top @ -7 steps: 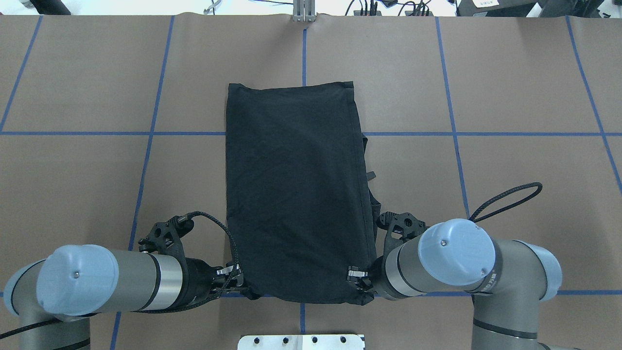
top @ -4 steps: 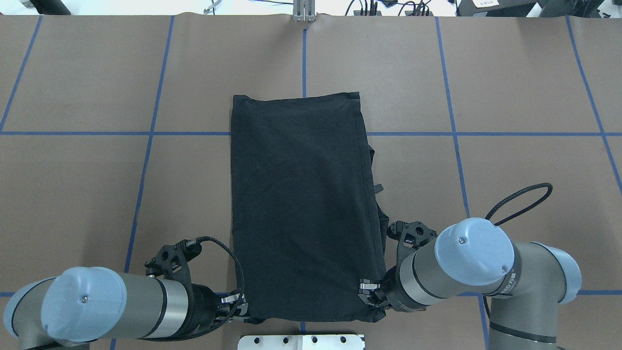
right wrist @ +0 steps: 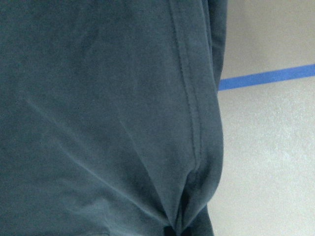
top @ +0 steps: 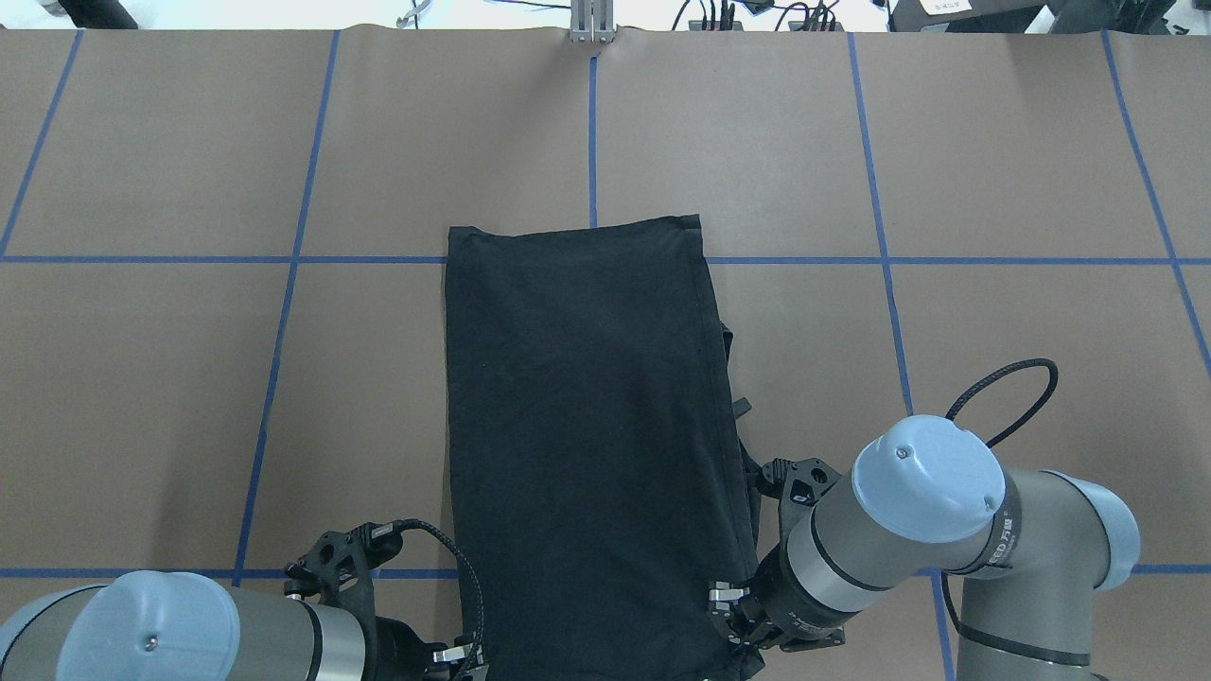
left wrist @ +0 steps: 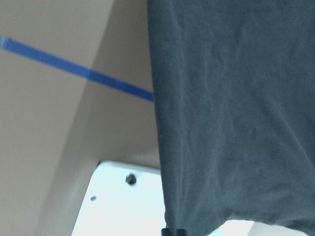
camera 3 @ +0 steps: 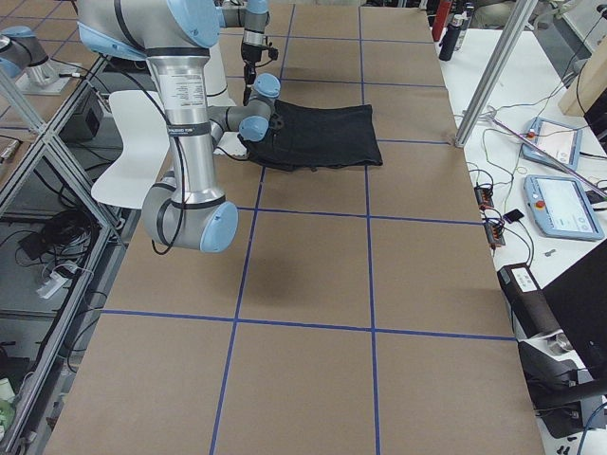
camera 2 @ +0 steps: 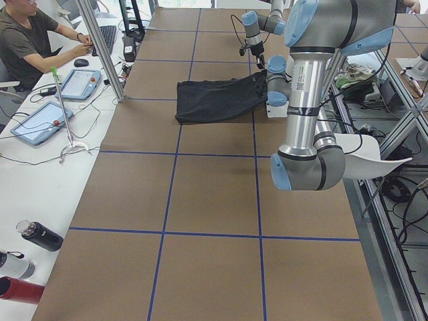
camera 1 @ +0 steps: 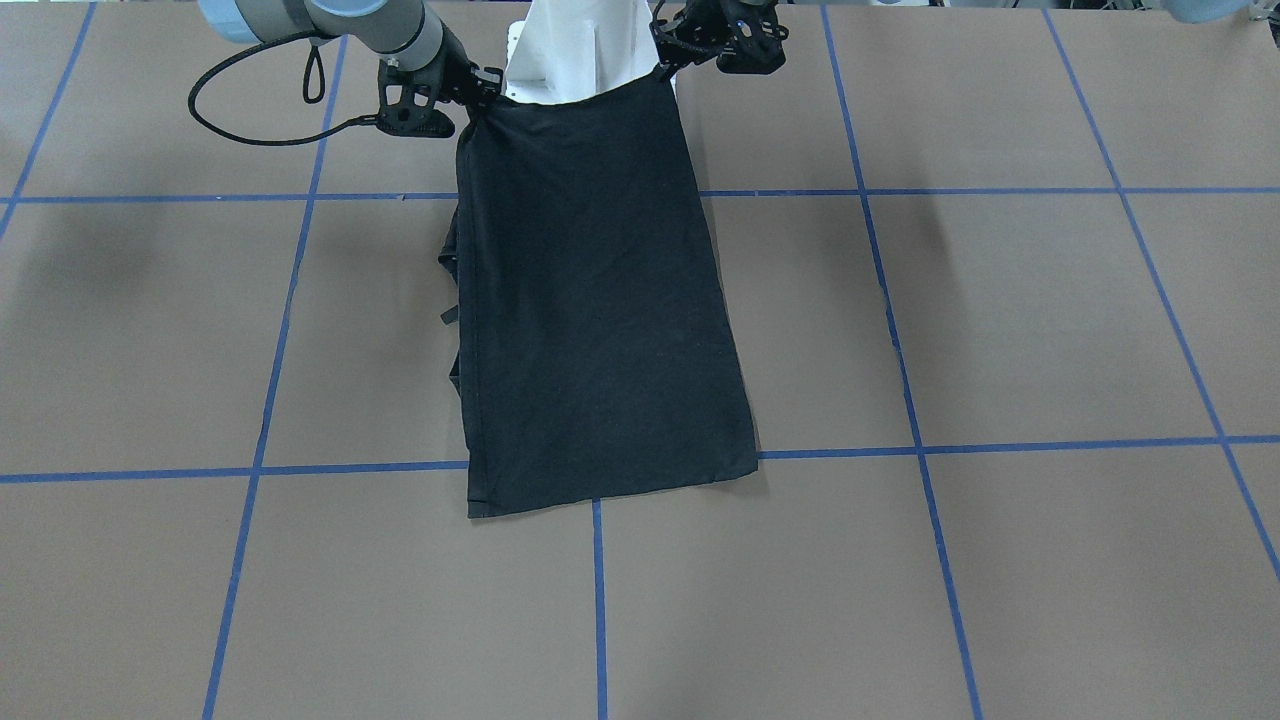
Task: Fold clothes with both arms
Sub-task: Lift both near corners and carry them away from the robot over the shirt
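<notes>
We are holding the black T-shirt (top: 587, 426) by its two near corners, one arm each. The left gripper (top: 461, 655) is pinching the corner on our left, and the right gripper (top: 725, 600) is pinching the other; both wrist views are showing cloth bunched into a tight pucker at the fingertips, so the claws are pressed onto fabric, not spread.

The shirt is lying as a long narrow strip, plain black side up. Its far hem is resting flat on the brown table (top: 946, 142), and its near end is hanging lifted by the white pedestal base (camera 1: 575, 50). A bit of sleeve (top: 733, 407) is sticking out along the right edge.

Gripping both corners is keeping the near edge level and stretched, and the far end on the table is sliding toward us. We are judging this as set-up for carrying the near half forward over the far half. Uneven arm travel could skew the fold.
</notes>
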`<state>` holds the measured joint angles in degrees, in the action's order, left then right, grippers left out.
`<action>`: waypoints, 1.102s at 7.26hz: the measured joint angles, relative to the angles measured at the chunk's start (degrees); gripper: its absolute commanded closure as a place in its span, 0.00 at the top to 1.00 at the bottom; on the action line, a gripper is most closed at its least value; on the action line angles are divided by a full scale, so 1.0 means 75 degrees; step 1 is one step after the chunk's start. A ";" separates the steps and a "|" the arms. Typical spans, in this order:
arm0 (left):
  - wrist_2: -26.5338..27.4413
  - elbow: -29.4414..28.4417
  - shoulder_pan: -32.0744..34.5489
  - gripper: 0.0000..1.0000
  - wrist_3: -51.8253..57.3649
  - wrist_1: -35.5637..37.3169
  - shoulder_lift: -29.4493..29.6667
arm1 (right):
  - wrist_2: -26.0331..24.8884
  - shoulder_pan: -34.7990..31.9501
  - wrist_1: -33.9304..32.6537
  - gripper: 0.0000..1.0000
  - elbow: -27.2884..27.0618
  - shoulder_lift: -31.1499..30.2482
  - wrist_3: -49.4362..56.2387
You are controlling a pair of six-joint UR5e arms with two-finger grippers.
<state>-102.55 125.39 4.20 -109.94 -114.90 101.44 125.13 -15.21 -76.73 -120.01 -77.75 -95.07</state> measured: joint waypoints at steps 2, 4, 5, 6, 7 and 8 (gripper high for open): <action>-0.0040 0.0042 -0.0014 0.00 0.0006 0.0076 0.0011 | 0.0203 -0.0192 -0.0008 0.00 0.0022 0.0025 0.0012; -0.0118 0.0028 0.0269 0.00 0.0083 0.0095 0.0031 | 0.0290 -0.0848 -0.0014 0.00 0.0086 0.0059 0.0087; -0.0361 0.0050 0.0631 0.00 0.0104 0.0096 0.0059 | 0.0348 -0.1179 -0.0017 0.00 0.0107 0.0093 0.0113; -0.0709 0.0079 0.1156 0.00 0.0120 0.0100 0.0162 | 0.0355 -0.1427 -0.0012 0.00 0.0120 0.0168 0.0150; -0.0955 0.0082 0.1731 0.00 0.0211 0.0105 0.0331 | 0.0316 -0.1645 -0.0006 0.00 0.0163 0.0345 0.0201; -0.1093 0.0057 0.2214 0.00 0.0424 0.0105 0.0460 | 0.0279 -0.1890 -0.0002 0.00 0.0275 0.0608 0.0227</action>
<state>-110.74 125.81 20.81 -106.76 -114.11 104.89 127.22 -29.38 -76.74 -117.95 -73.18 -93.36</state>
